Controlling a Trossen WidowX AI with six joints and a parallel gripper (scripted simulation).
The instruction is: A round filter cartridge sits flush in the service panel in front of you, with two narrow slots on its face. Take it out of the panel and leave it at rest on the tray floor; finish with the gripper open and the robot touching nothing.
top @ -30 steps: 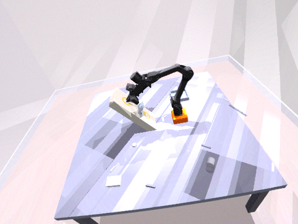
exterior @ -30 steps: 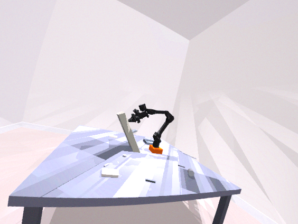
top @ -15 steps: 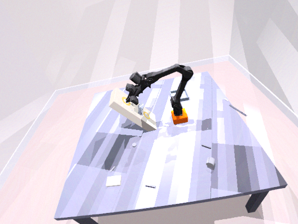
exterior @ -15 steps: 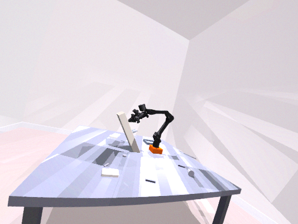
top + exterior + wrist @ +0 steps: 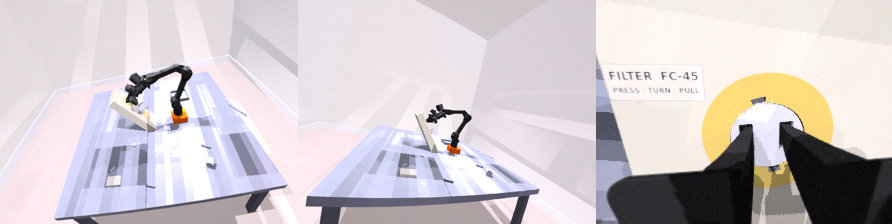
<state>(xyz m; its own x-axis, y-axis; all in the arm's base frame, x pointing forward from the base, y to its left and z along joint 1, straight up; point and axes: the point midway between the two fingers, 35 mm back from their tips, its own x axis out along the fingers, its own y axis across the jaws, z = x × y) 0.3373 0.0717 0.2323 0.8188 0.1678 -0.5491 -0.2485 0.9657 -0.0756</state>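
Note:
The beige service panel leans tilted on the table, also seen edge-on in the exterior view. In the wrist view the white round filter cartridge sits flush inside a yellow ring, beside a label "FILTER FC-45 PRESS TURN PULL". My gripper is pressed against the cartridge face, its fingers set narrow with one tip in each of the two slots. It does not squeeze anything. It shows at the panel's upper end in the top view. A dark-rimmed tray lies behind the arm's orange base.
A second yellow ring marks the panel's lower end. Loose items lie on the table: a small white ball, a beige block, a white cylinder, a dark stick and a grey bar.

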